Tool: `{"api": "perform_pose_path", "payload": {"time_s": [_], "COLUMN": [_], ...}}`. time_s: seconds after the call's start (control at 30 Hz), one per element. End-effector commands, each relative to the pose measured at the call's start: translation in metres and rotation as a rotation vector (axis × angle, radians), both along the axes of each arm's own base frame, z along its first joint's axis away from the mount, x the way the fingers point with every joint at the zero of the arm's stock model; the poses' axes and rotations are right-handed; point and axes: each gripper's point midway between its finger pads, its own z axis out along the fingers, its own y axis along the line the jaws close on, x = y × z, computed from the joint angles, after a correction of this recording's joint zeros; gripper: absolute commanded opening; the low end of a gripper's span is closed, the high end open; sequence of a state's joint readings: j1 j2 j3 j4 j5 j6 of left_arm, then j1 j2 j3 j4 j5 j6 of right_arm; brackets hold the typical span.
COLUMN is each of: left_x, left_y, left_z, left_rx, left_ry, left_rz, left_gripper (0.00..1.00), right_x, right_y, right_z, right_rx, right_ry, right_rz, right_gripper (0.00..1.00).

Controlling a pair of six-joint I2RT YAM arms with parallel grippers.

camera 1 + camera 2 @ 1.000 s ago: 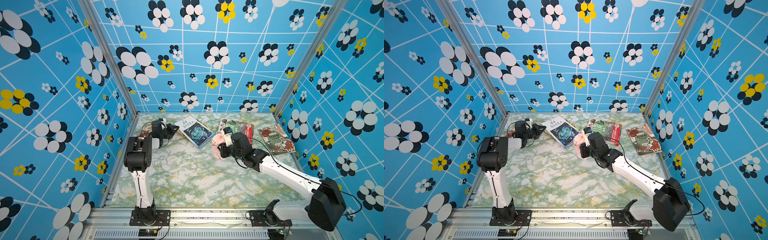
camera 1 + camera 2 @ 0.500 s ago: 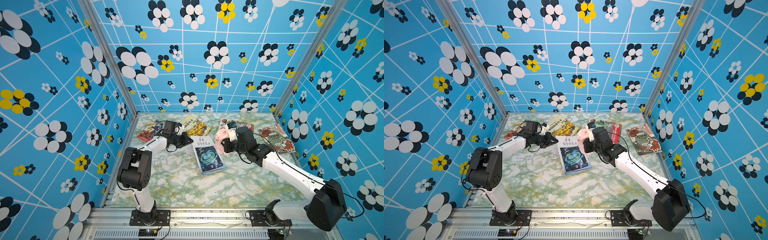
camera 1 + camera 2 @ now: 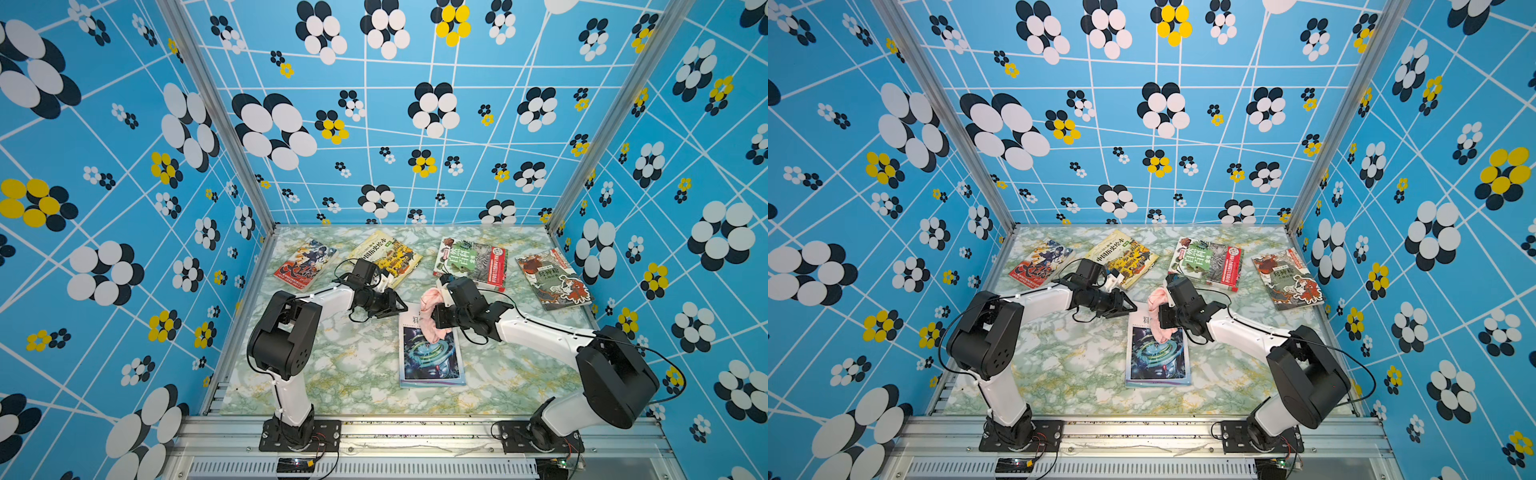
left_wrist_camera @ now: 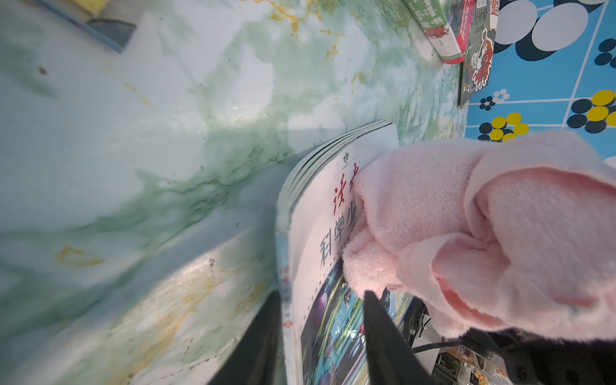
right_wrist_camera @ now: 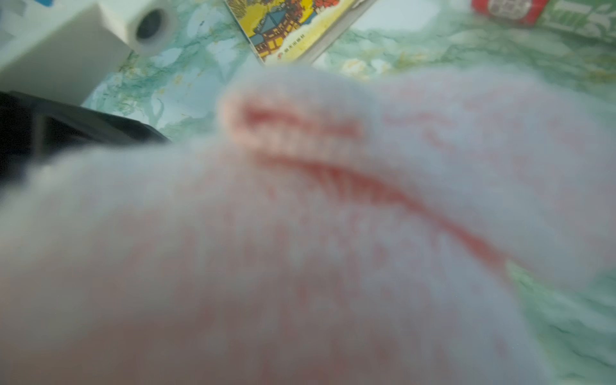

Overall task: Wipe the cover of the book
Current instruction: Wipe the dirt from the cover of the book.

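The cloth (image 4: 466,233) is pink fleece, soft and fuzzy, with a short nap. The book (image 3: 432,357) has a smooth, glossy paper cover; its page edges look matt. The table (image 3: 353,361) wears a green marble-look sheet, smooth with a slight sheen. The front rail (image 3: 415,428) is bare brushed metal. The arm shells (image 3: 328,297) are smooth white and matt black plastic. The walls (image 3: 124,166) look like flat printed sheet.

Cloth (image 3: 430,301) on far end of book (image 3: 432,361), four more books (image 3: 469,262) behind
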State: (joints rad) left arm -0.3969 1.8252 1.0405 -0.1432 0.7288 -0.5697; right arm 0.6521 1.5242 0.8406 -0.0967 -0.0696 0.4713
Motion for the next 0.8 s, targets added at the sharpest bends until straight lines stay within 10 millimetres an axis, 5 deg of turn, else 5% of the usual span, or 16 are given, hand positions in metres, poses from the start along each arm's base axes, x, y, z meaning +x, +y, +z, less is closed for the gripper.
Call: {"api": "perform_pose_path", "payload": {"time_s": [0.0, 0.1, 0.27, 0.53, 0.63, 0.77], "left_x": [-0.001, -0.016, -0.053, -0.108, -0.124, -0.122], "left_y": [0.006, 0.019, 0.03, 0.006, 0.001, -0.005], "left_z": [-0.009, -0.017, -0.036, -0.041, -0.048, -0.041], "left_rx": [0.002, 0.04, 0.022, -0.057, -0.066, -0.118], "left_ry": [0.008, 0.03, 0.117, 0.13, 0.164, 0.125], "left_rz": [0.046, 0.09, 0.155, 0.078, 0.065, 0.064], "left_gripper": [0.64, 0.75, 0.79, 0.84, 0.82, 0.68], "right_x": [0.01, 0.007, -0.003, -0.015, -0.018, -0.022], "right_y": [-0.006, -0.012, -0.023, -0.032, -0.032, -0.032], "right_z": [0.015, 0.011, -0.016, -0.042, -0.048, -0.058], "right_rx": [0.022, 0.006, -0.042, -0.07, -0.066, -0.038], "right_ry": [-0.056, -0.05, 0.015, 0.085, 0.113, 0.144], "right_rz": [-0.076, -0.091, -0.122, -0.153, -0.165, -0.194], "right_gripper": [0.0, 0.0, 0.0, 0.0, 0.0, 0.0]}}
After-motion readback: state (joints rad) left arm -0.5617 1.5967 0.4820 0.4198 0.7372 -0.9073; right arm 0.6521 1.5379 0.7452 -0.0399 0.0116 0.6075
